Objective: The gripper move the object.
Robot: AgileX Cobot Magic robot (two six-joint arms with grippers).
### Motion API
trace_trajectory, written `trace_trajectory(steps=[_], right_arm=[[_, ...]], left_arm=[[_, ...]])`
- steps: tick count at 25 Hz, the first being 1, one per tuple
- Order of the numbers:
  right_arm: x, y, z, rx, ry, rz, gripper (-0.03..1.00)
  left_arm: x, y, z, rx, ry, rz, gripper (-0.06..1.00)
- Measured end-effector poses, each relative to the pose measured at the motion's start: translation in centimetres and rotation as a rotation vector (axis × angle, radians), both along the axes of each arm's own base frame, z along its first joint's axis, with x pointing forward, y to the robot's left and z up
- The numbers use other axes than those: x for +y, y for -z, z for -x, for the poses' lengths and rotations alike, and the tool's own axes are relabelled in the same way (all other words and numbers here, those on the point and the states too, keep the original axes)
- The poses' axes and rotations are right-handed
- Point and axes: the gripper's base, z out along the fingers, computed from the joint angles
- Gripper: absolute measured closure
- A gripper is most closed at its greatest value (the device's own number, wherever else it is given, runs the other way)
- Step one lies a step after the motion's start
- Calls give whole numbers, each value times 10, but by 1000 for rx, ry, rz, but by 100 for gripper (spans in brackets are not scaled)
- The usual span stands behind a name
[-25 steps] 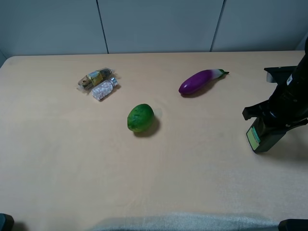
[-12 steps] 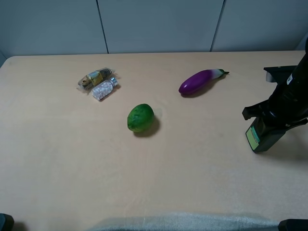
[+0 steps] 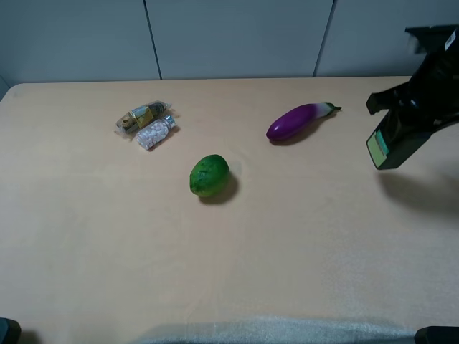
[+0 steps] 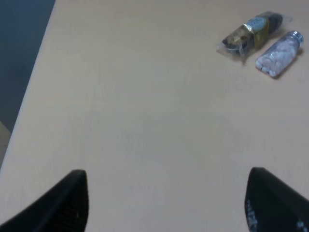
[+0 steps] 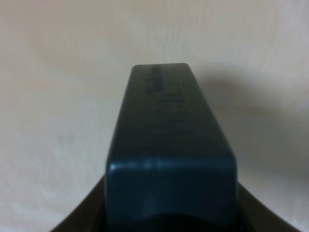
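The right tool (image 3: pixel 407 115) is closed on the box (image 3: pixel 389 144), its dark fingers clamped on either side of the body. In the right wrist view the box (image 5: pixel 171 159) fills the space between them. The box hangs tilted at the far right of the worktop (image 3: pixel 107 236), label side facing the middle. Its shadow (image 3: pixel 423 192) lies apart from it on the surface, so it appears to be clear of the worktop. It is well apart from the eggplant (image 3: pixel 297 122) and farther from the lime (image 3: pixel 209 175).

By this reading, the grasp and the lift are done. What is left is the carry, the set-down and the release; nothing shows where the box is meant to go.

The left tool (image 4: pixel 171 205) is wide apart and holds nothing, well above bare worktop.
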Motion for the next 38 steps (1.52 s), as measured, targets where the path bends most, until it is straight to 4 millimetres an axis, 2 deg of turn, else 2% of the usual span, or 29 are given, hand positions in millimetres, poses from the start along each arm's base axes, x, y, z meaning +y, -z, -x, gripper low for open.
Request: trace_trajectory(steps=[6,10,15,20,25,30,38], right_arm=[[6,-45,-32,-122,-20,-18,67],[11,-55,-61,-138,-25,-20,67],[18,-57,-97,-141,-50,-14,67],[15,-48,-122,-116,-66,75,67],[14,-25,-140,-75,-98,133,67],[16,1,-147,-14,-109,132,67],[18,22,-152,36,-130,128,67]], left_arm=[[0,0,0,0,0,0,21],[0,0,0,0,0,0,21],[0,0,0,0,0,0,21],[0,0,0,0,0,0,21],[0,0,0,0,0,0,21],[0,0,0,0,0,0,21],[0,0,0,0,0,0,21]])
